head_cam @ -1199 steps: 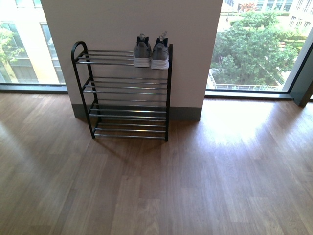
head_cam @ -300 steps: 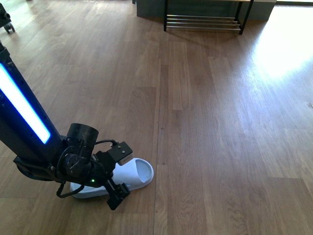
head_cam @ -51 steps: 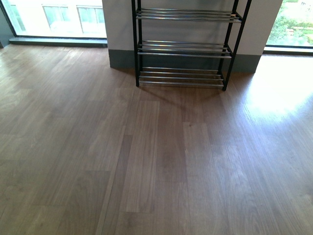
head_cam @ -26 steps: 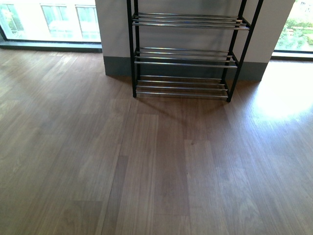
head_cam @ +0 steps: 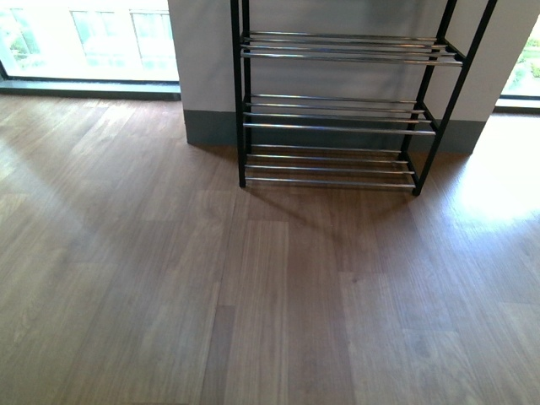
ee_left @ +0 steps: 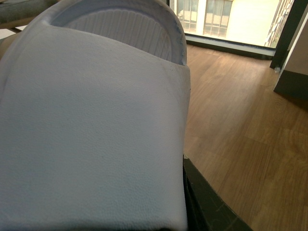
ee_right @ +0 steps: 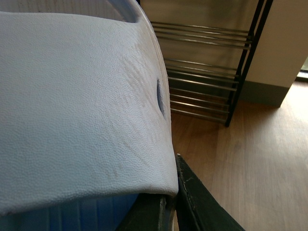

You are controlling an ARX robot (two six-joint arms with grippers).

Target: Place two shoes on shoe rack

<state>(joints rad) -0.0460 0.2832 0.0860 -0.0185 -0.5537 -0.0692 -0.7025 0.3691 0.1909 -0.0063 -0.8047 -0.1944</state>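
Each gripper holds a white slipper as its shoe. In the left wrist view a white slipper fills most of the picture, and my left gripper is shut on it, with one black finger showing beside its strap. My right gripper is shut on the other white slipper, with a black finger pressed against its edge. The shoe rack, a black frame with chrome bars, stands straight ahead against the wall; three tiers show, all bare. It also appears beyond the right slipper. Neither arm shows in the front view.
Wooden floor stretches between me and the rack. A white wall with a grey skirting stands behind the rack. Floor-to-ceiling windows flank the wall on both sides.
In the front view the rack has grown larger and slid slightly rightward and downward as I move closer. Its top tier has left the picture.
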